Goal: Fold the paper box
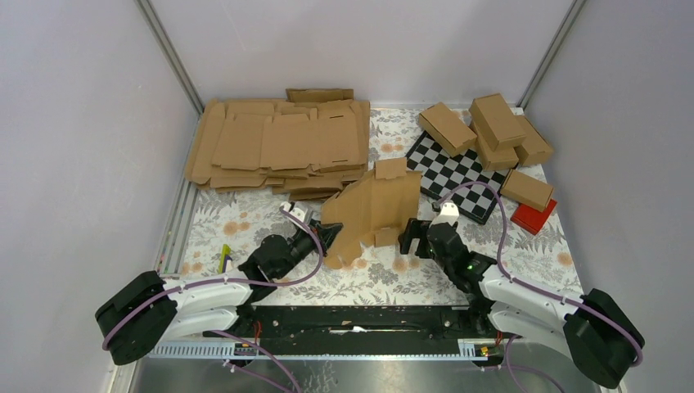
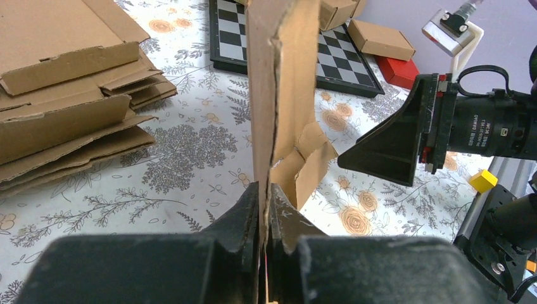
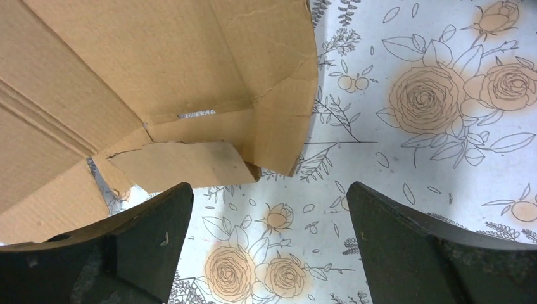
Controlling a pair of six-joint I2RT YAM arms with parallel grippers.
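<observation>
The paper box (image 1: 372,209) is a brown die-cut cardboard sheet held tilted on edge over the middle of the table. My left gripper (image 1: 327,237) is shut on its lower left edge; in the left wrist view the sheet (image 2: 282,82) rises edge-on out of the closed fingers (image 2: 244,215). My right gripper (image 1: 412,236) is open and empty just right of the sheet. In the right wrist view the sheet's lower flaps (image 3: 183,161) hang just ahead of the left finger (image 3: 149,221), not between the fingers.
A stack of flat cardboard blanks (image 1: 278,147) lies at the back left. A checkerboard (image 1: 458,172) with several folded brown boxes (image 1: 495,123) and a small red box (image 1: 534,217) sits at the back right. A floral cloth (image 1: 245,221) covers the table.
</observation>
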